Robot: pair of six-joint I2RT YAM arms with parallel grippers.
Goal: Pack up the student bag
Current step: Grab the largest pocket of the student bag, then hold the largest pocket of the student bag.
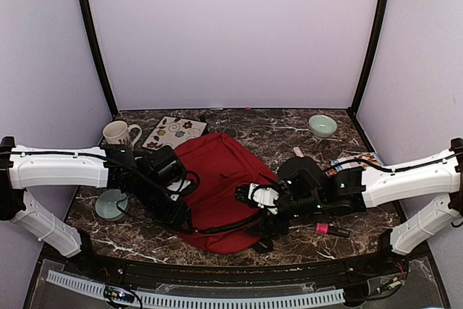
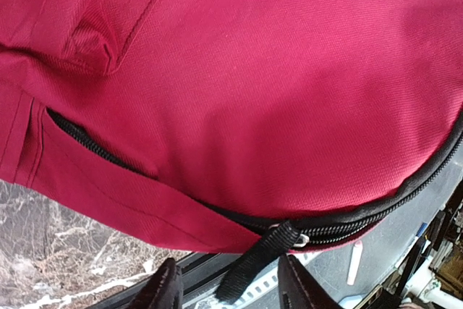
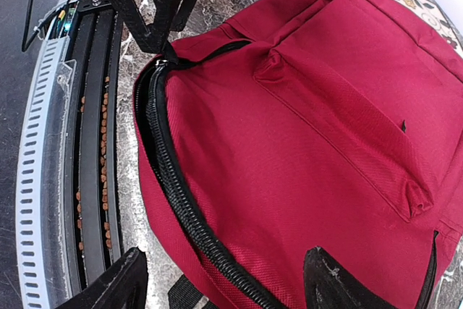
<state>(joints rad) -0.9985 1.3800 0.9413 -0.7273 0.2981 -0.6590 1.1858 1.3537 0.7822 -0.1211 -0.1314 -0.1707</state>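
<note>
A large dark-red student bag [image 1: 217, 179] is seen lying flat in the middle of a dark marbled surface [image 1: 268, 132]. Its front pocket is turned upward and its black zip [image 3: 173, 193] runs round the near edge.

The left pincer [image 2: 228, 265] is held at the bag's near left edge. Its two fingers are set apart on either side of a black zip pull [image 2: 249, 269]. The pull is not actually pinched.

The right pincer [image 3: 224, 251] is released, its fingers spread wide just above the red fabric beside the zip, with nothing gripped between them.

Behind the bag, a cream mug [image 1: 119, 133] and a flowered card [image 1: 173, 132] are placed at the far left, and a pale green bowl [image 1: 322, 126] at the far right. A round pale green bowl [image 1: 111, 204] is found left of the bag, below the left arm [image 1: 58, 168]. A pink and black marker-like object [image 1: 331, 229] is laid near the right arm [image 1: 405, 179], and something colourful [image 1: 354, 158] is partly hidden behind that arm.
</note>
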